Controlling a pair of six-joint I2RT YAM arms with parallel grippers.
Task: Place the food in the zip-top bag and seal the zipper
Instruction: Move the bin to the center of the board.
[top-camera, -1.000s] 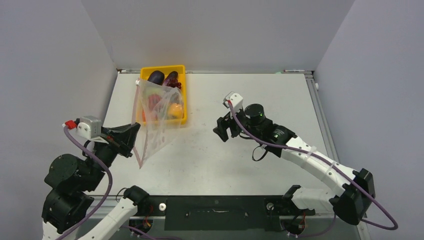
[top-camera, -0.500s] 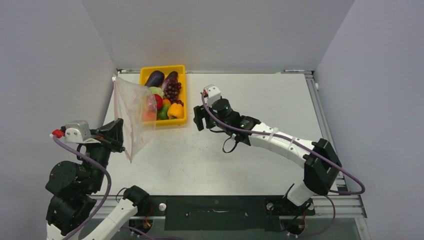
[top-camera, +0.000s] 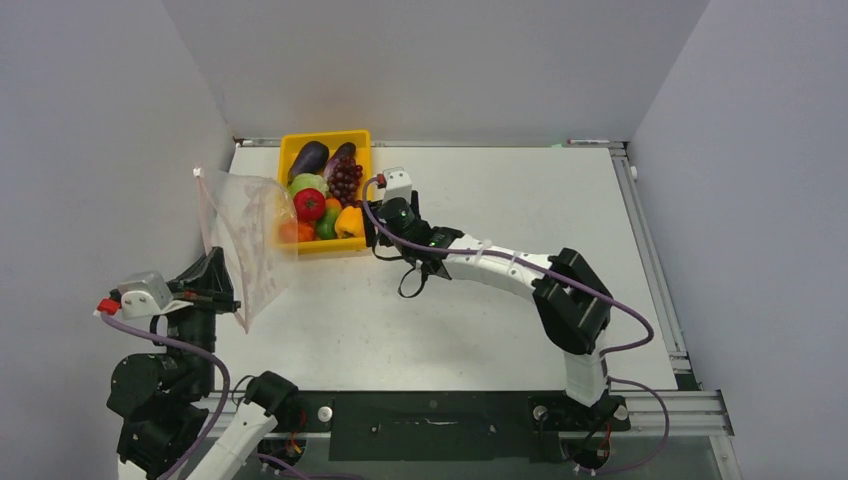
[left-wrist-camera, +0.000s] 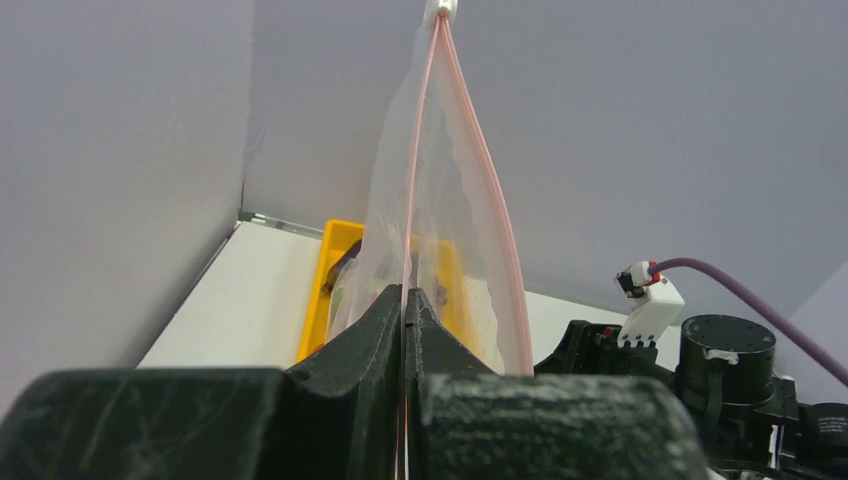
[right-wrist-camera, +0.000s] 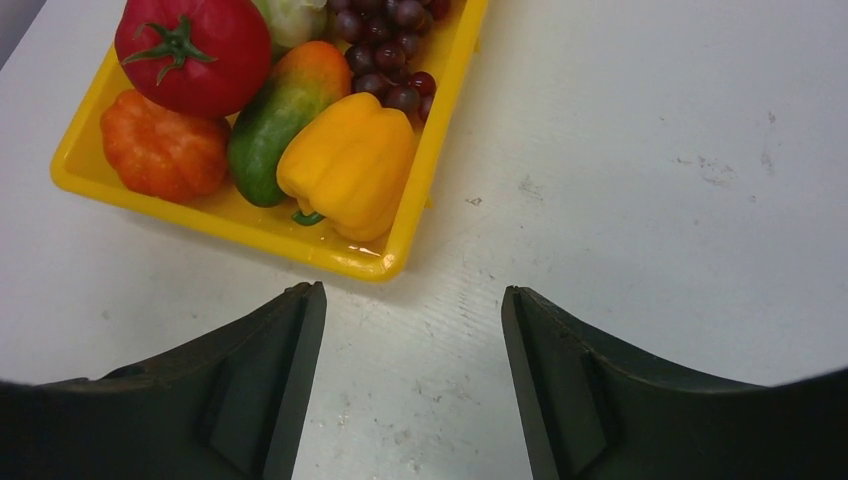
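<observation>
The zip-top bag (top-camera: 245, 240) has swung left off the yellow tray (top-camera: 325, 135) and now hangs at the frame's left side, its pink zipper (left-wrist-camera: 478, 170) gaping open. The left hand (left-wrist-camera: 405, 300), lower left of the bag, is clenched on one lip of that mouth. The food (top-camera: 320, 200) lies in the tray. The right hand (right-wrist-camera: 412, 330) has come in from the middle of the tabletop (top-camera: 520, 190) and stands released just right of the tray's near corner, holding nothing.
</observation>
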